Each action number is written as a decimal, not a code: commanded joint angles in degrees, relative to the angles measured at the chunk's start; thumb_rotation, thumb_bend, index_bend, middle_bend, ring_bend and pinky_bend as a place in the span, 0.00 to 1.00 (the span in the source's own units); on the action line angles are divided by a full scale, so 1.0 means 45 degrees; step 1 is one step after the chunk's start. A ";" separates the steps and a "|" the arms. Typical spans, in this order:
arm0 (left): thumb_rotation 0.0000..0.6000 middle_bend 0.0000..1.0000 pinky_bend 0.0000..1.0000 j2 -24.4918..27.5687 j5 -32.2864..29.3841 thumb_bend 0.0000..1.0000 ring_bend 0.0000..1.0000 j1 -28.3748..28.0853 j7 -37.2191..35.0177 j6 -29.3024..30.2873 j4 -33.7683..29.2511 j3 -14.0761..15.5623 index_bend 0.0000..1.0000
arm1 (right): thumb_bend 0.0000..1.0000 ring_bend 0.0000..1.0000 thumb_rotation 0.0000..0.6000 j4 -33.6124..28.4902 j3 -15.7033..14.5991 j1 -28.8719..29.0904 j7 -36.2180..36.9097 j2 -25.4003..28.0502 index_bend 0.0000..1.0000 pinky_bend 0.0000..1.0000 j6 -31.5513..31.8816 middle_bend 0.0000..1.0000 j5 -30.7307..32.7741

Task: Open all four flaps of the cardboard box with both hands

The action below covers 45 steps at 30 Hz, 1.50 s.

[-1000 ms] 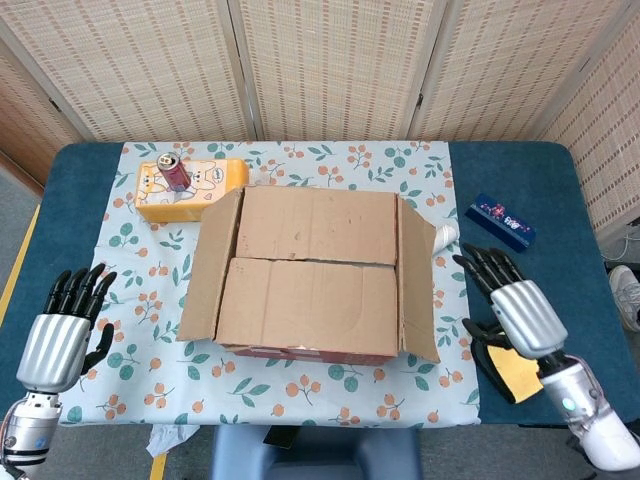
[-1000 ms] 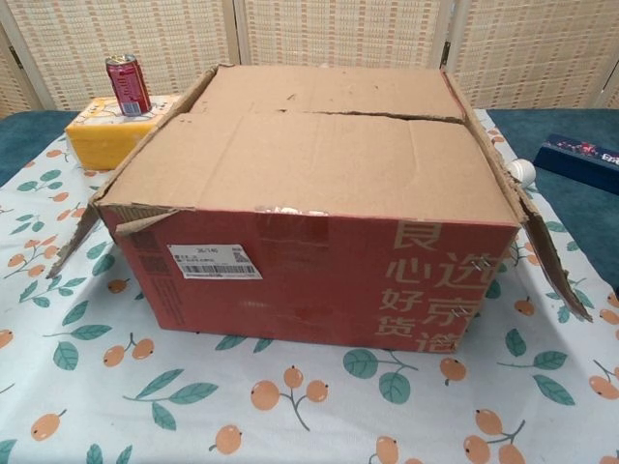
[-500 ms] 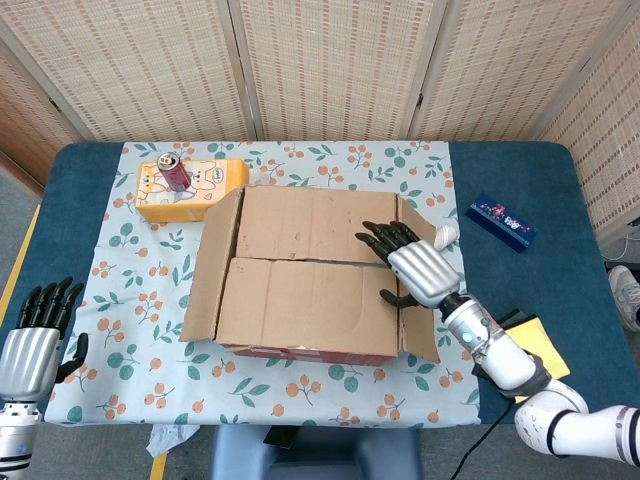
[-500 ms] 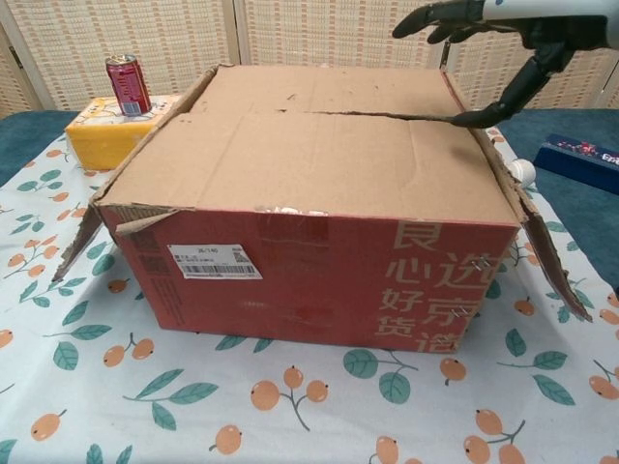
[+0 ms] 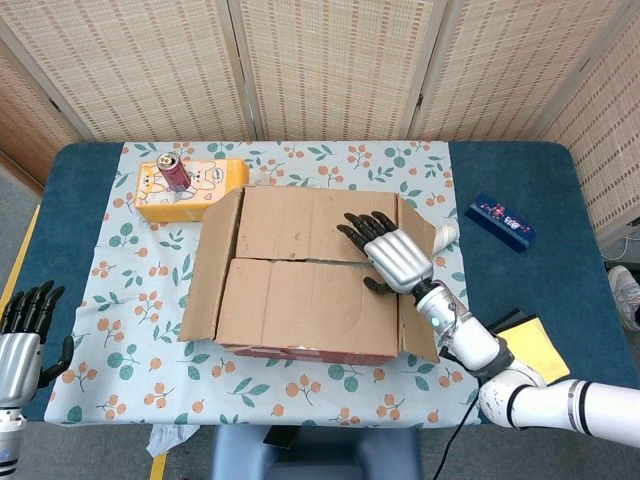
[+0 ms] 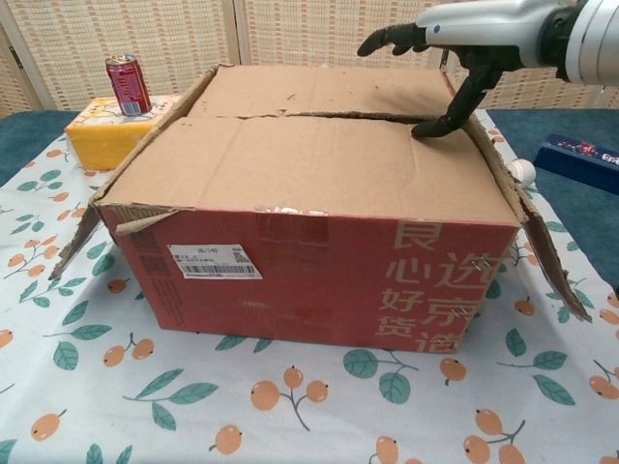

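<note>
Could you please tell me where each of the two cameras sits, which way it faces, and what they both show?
Head view: high above the table's near edge, looking steeply down on the cardboard box; shows the right hand and its arm over the box top, and the left hand at the frame's lower left.
Chest view: lower, but above the box top, looking down at a slant, facing the box's red front wall; only the right hand shows, top right.
Shared: the box, right hand, red can, yellow box, blue packet and floral cloth.
</note>
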 commanded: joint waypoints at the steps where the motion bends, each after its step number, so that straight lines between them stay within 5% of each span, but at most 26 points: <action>1: 1.00 0.06 0.00 0.0041 0.0093 0.58 0.00 0.0116 -0.0293 0.0087 0.0066 -0.0081 0.02 | 0.37 0.00 1.00 0.0270 -0.0078 0.0226 -0.0097 -0.0194 0.00 0.00 -0.0083 0.00 0.0058; 32: 1.00 0.05 0.00 0.0211 0.0987 0.58 0.01 0.0366 -0.1380 0.0204 0.0342 -0.0376 0.00 | 0.37 0.00 1.00 0.2956 -0.0464 0.1164 0.0063 -0.1979 0.00 0.00 0.0277 0.00 -0.0502; 45: 1.00 0.03 0.00 0.0391 0.0983 0.60 0.01 0.0473 -0.1756 0.0284 0.0253 -0.0516 0.00 | 0.37 0.00 1.00 0.3953 0.0503 0.1549 0.0548 -0.2513 0.00 0.00 0.1567 0.00 -0.1645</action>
